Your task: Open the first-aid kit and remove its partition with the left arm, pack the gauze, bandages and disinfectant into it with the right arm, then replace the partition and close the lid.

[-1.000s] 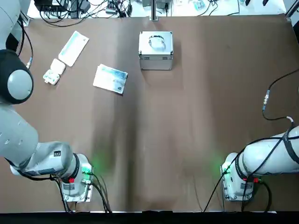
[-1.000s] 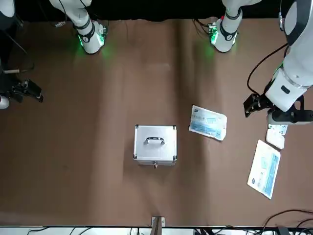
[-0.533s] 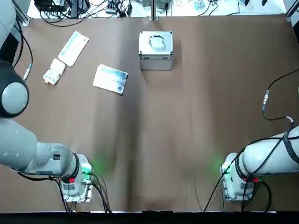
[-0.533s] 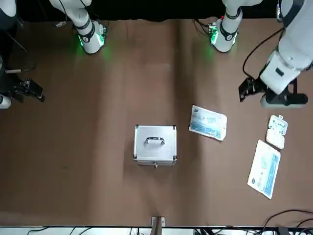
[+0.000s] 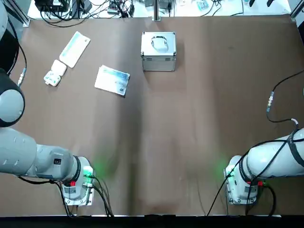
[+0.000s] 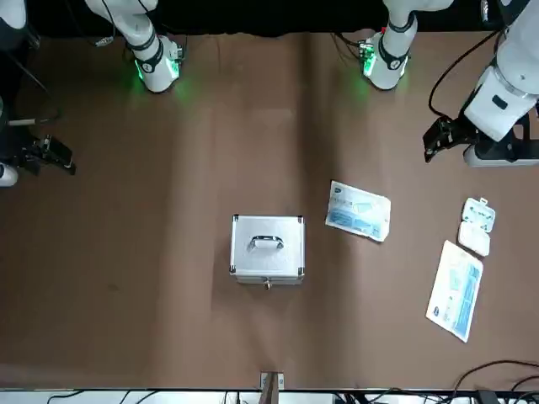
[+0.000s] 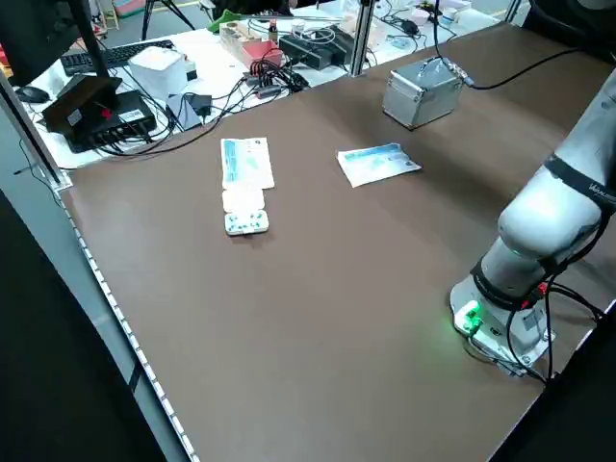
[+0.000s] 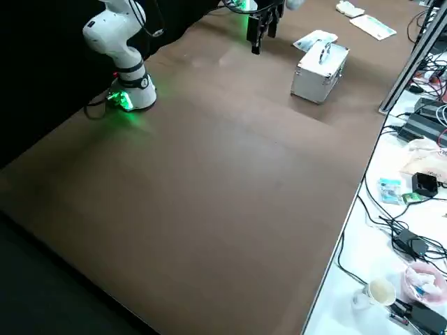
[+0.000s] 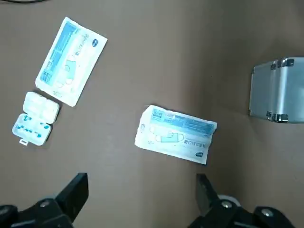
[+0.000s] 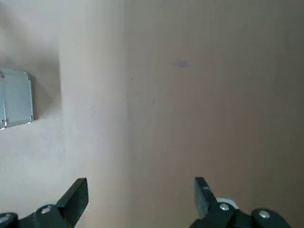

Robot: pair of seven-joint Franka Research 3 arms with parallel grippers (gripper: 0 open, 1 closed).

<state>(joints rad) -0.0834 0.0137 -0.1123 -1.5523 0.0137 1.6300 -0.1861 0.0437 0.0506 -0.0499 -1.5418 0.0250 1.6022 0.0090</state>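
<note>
Case (image 5: 158, 50), closed and probably rigid metal, stands near the table's far edge, best opened at its lid (image 6: 267, 242) front latch; left gripper (image 9: 142, 202) and right gripper (image 10: 141, 199) hover with fingers spread, empty.

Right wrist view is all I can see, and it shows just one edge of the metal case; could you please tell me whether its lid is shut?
Observer: Yes, the lid lies shut on the case, with the handle on top.
Operator: Thank you. Where are the supplies?
Observer: A flat packet, a long packet and a small white box lie on the table to the robot's left of the case, none touching it.
Operator: And the left end effector?
Observer: The left end effector hovers open near those supplies, on the robot's side of them, holding nothing.
</note>
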